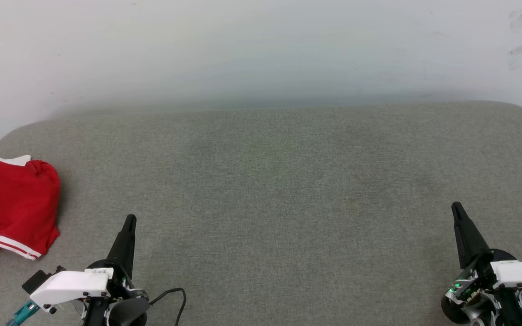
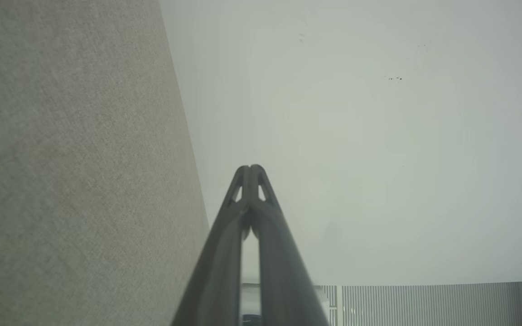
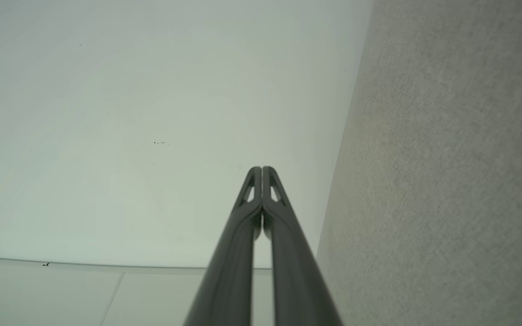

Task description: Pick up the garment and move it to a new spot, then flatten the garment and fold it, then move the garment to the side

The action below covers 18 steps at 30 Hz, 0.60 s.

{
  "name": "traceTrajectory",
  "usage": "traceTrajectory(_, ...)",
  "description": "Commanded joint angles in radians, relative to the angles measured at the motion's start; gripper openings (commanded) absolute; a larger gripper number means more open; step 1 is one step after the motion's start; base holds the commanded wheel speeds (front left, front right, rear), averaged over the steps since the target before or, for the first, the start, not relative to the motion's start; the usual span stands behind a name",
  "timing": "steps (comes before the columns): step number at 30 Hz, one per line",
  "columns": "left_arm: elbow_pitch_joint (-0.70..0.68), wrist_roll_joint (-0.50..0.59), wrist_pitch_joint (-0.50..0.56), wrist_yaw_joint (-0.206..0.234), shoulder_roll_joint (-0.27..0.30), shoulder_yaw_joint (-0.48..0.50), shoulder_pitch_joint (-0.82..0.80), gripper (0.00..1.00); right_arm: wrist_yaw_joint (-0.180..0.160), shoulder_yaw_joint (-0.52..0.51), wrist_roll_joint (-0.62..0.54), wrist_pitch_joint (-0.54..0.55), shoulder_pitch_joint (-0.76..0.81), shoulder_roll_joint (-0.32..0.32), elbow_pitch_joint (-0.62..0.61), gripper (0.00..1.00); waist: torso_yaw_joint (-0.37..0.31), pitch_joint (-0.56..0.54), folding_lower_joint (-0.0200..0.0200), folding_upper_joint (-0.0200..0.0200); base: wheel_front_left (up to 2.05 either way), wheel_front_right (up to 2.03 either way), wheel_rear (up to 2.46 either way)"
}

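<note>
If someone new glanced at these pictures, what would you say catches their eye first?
The red garment stands out, folded at the far left edge of the grey cushion. After that come the left gripper and right gripper, both shut, low in the head view's corners and well apart from the garment.

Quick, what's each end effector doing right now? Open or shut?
Left end effector: closed, holding nothing.
Right end effector: closed, holding nothing.
</note>
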Motion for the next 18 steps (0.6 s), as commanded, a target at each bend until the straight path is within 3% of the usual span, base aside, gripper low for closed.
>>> traceTrajectory(1,0.001,0.002,0.003,-0.002,-0.001,0.002,-0.008,0.0,0.0,0.0,-0.005,0.001,-0.009,0.003,0.0,0.0,0.0,0.0,0.0,0.0,0.0,0.0,0.0)
traceTrajectory(18,0.001,0.002,0.002,-0.002,-0.001,0.002,-0.008,0.0,0.0,0.0,-0.005,0.001,-0.009,0.003,0.0,0.0,0.0,0.0,0.0,0.0,0.0,0.0,0.0)
